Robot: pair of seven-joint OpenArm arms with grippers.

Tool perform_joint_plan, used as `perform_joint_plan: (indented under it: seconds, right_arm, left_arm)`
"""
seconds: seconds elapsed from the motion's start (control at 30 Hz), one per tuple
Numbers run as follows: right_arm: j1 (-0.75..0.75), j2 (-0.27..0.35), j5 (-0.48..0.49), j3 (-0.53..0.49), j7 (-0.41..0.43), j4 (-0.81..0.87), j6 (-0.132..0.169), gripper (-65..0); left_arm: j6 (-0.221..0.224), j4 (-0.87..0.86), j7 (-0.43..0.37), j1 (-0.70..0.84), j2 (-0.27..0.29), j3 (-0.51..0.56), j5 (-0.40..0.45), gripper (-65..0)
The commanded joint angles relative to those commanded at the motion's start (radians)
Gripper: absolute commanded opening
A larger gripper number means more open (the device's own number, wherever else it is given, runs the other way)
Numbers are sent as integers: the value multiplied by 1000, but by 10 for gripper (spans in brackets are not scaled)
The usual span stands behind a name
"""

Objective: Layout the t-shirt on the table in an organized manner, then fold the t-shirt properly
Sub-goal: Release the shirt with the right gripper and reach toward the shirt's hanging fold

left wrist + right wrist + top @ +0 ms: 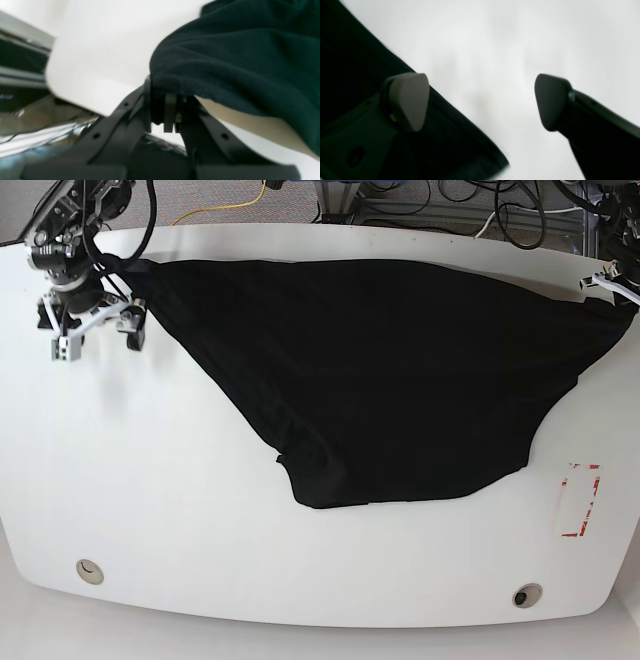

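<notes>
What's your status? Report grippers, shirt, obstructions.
Left gripper shut on the t-shirt. Right gripper open, empty, at the shirt's edge. Shirt spread crooked on the table, unfolded. Nothing in the way.

The black t-shirt [390,370] lies spread across the far half of the white tabletop [180,510], forming a rough triangle: one straight edge runs along the far side, both far corners are stretched outward, and the cloth narrows to a rumpled, folded-under point near the tabletop's middle.
</notes>
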Motion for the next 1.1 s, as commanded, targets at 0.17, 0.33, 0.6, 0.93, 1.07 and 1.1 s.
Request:
perform_joint_plan:
  seconds: [0.17,0.33,0.6,0.93,1.07,1.1]
  right_arm:
    - [107,2,-5,-107,0,-60,-2,0]
    - [209,0,-2,-209,0,-158,0,0]
    - [388,-5,0,-358,3,-411,0,0]
    - [592,-6,0,-471,48,-750,0,0]
    - [634,-6,0,-496,75,-861,0,0]
    - [638,-6,0,-500,77,-876,0,0]
  left_arm:
    - [0,0,2,0,0,-3,0,-650]
    - [0,2,2,0,0,-3,-2,-650]
    - [0,2,2,0,2,-3,-2,-650]
    - [0,2,2,0,3,-2,-6,-650]
    - [0,2,2,0,3,-2,-6,-650]
    - [0,2,2,0,3,-2,-6,-650]
